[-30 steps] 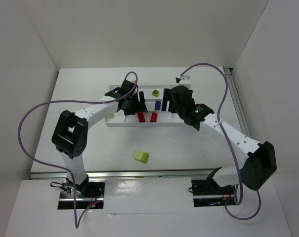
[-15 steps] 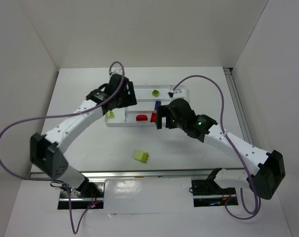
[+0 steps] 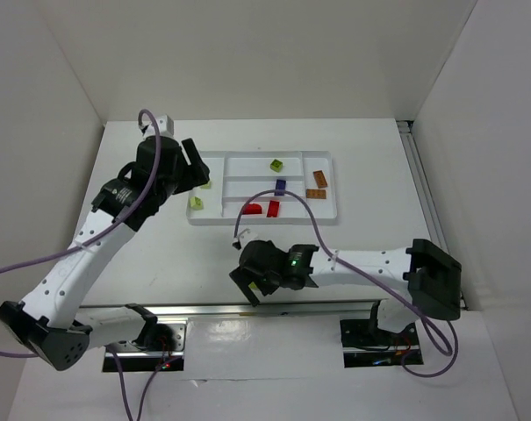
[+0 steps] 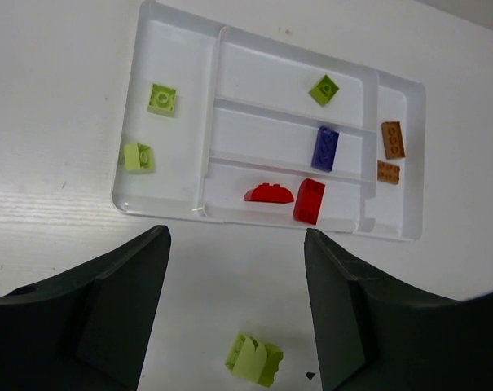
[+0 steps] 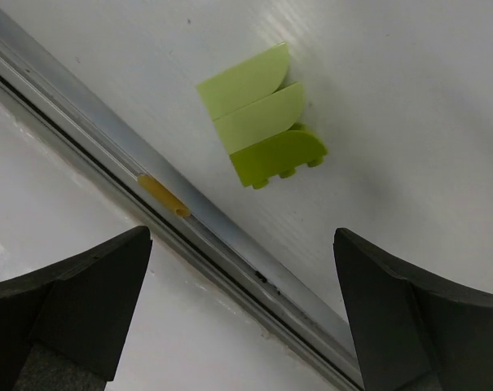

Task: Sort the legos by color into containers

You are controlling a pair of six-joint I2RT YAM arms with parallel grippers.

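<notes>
The white tray (image 3: 244, 165) holds lime bricks (image 3: 196, 203) in its left compartment, another lime one (image 3: 276, 164), a blue one (image 3: 281, 186), two red ones (image 3: 273, 208) and two brown-orange ones (image 3: 320, 177). The left wrist view shows the tray (image 4: 254, 81) and its red brick (image 4: 309, 200). The larger pale yellow-green brick (image 5: 262, 118) lies on the table near the front edge; it also shows in the left wrist view (image 4: 254, 359). My right gripper (image 5: 242, 301) is open above it and hides it in the top view (image 3: 247, 282). My left gripper (image 3: 193, 165) is open and empty by the tray's left end (image 4: 238, 305).
A metal rail (image 5: 230, 252) runs along the table's front edge just beside the loose brick, with a small yellow piece (image 5: 163, 195) lying in it. White walls enclose the table on three sides.
My right arm has swung from the tray down to the front edge, over the loose brick. My left arm has drawn back to the left, off the tray.
</notes>
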